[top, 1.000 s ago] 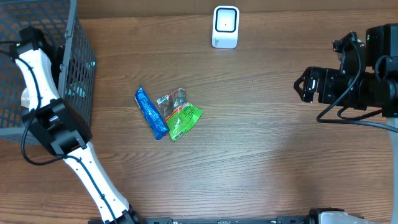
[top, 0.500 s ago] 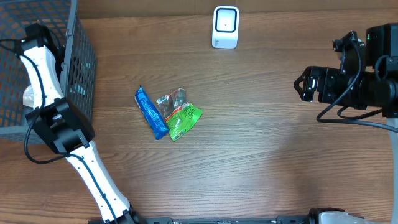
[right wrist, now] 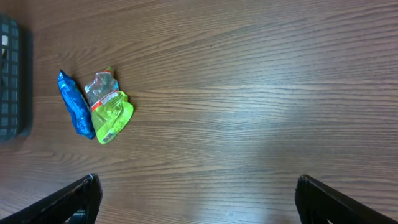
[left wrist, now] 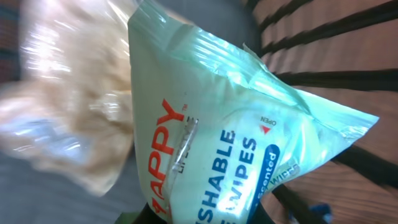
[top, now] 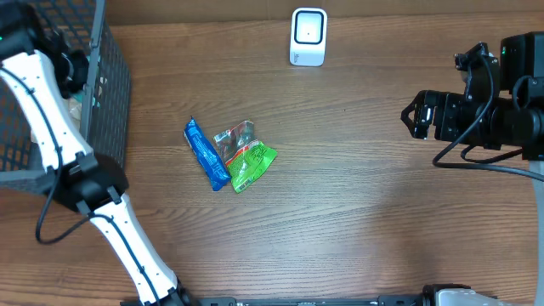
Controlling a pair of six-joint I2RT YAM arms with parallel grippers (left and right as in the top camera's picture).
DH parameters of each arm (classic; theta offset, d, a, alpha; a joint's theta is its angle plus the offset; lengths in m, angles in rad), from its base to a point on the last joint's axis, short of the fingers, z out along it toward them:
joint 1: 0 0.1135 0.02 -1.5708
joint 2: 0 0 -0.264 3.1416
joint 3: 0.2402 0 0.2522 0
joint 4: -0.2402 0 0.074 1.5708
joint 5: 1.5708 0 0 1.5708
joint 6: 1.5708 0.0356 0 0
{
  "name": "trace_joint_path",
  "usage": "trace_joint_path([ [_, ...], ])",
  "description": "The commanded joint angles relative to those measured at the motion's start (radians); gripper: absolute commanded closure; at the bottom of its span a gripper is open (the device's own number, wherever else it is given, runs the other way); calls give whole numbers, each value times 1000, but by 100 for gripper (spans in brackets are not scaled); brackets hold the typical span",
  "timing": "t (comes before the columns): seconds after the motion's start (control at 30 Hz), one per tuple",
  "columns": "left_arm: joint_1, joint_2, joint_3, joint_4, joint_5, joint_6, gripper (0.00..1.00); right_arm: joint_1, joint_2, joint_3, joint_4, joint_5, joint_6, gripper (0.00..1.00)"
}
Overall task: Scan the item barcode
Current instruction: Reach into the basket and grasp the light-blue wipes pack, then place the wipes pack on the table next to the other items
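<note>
One wipes pack (left wrist: pixel 211 149) is clamped in the left jaws inside the wire basket (top: pixel 115 93), a clear bag (left wrist: pixel 68 112) of pale contents behind it; the right jaws are spread wide above the bench (top: pixel 357 195). Farther off, a blue packet (top: pixel 206 154) and a green packet (top: pixel 255 161) are laid close together mid-bench, and a white scanner (top: pixel 308 36) is stood at the far edge.

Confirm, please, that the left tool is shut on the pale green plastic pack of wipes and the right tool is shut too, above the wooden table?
Not quite. The right tool is open: the right wrist view shows its fingers spread wide above the wooden table. The left tool is indeed shut on the pale green plastic pack of wipes.
</note>
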Motion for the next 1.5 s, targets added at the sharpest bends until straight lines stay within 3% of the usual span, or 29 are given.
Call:
trace_joint_path([
  [0.0, -13, -209, 90, -33, 27, -43, 96, 2, -2, 1, 6, -14, 3, 0],
  [0.27, -78, -475, 82, -62, 78, -42, 96, 2, -2, 1, 5, -14, 3, 0],
  [0.47, -217, -625, -37, -62, 124, -41, 96, 2, -2, 1, 5, -14, 3, 0],
  [0.8, -494, -640, -567, -21, 91, -43, 96, 2, -2, 1, 6, -13, -2, 0],
  [1.13, -644, -627, -1202, 360, 56, -153, 95, 2, -2, 1, 5, 5, -1, 0],
  [1.33, -651, -627, -1419, 535, 48, -227, 96, 2, -2, 1, 5, 5, -1, 0],
  [1.4, -648, -627, -1450, 558, 46, -230, 88, 2, -2, 1, 5, 5, -1, 0],
  [1.47, -647, -627, -1456, 560, 45, -229, 71, 2, -2, 1, 5, 5, -1, 0],
])
